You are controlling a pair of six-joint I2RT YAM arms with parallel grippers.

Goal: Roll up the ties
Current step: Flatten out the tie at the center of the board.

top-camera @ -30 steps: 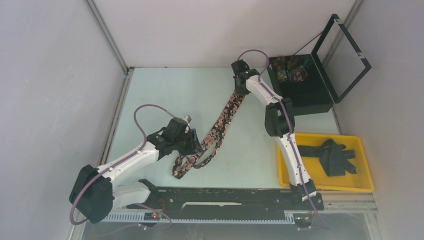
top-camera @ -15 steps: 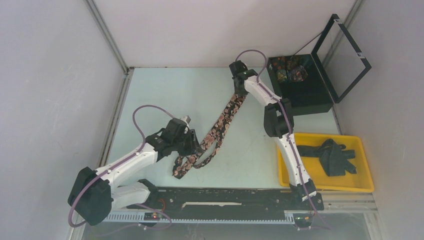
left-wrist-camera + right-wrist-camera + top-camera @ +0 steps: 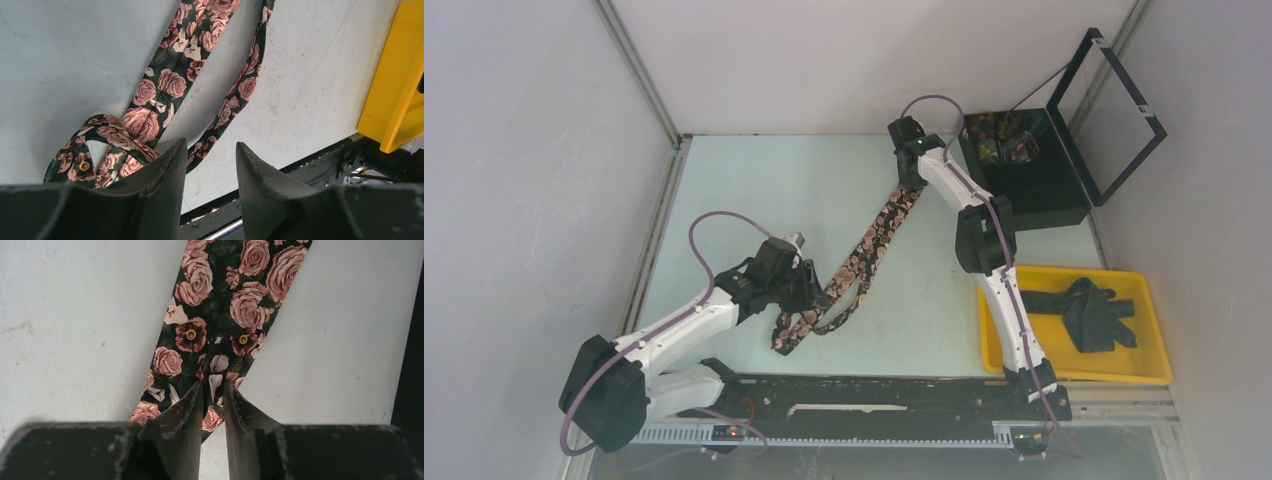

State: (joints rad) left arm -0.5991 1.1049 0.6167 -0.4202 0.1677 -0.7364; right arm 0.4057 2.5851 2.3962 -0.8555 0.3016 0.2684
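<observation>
The tie (image 3: 871, 240), soft dark cloth printed with pink roses, lies on the pale, scuffed counter (image 3: 754, 190). It runs from 1 o'clock to 7 o'clock and curls into a loop at its near end. The left pincer (image 3: 210, 145) stands released beside that loop. The right pincer (image 3: 214, 385), tips barely apart, sits on the wide end; whether it pinches the cloth, I cannot tell.
</observation>
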